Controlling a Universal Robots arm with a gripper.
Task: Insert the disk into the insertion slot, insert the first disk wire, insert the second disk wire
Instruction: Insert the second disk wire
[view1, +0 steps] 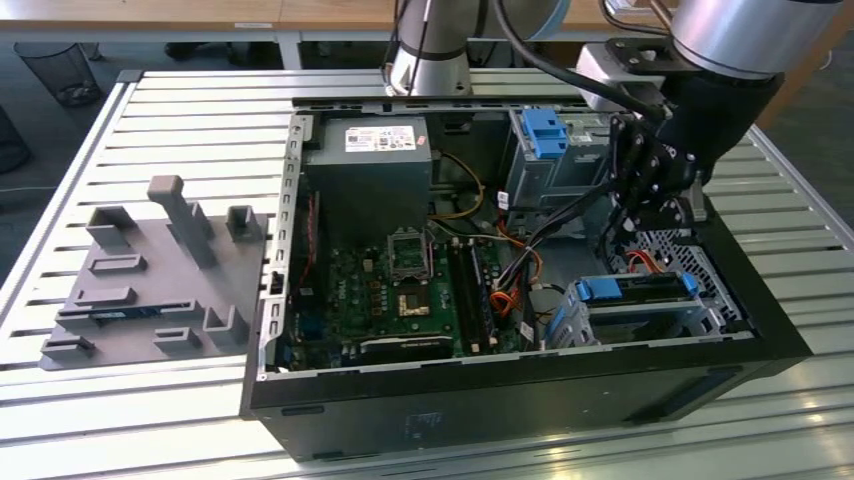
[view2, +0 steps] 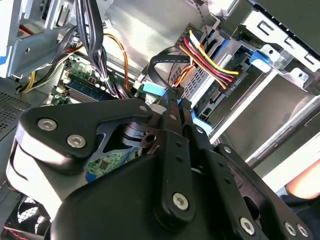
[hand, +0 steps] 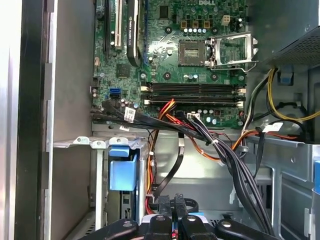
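1 gripper hangs inside the open computer case, its fingertips pinched together on a black wire connector; the disk in its blue carrier sits in the insertion slot just below it

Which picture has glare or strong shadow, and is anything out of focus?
Exterior view: bright reflections on the slatted table, while the computer case front is dark. Second wrist view: the pincer body, close to the camera, looks soft; a sheet-metal panel shines. First wrist view: even light on the green circuit board.
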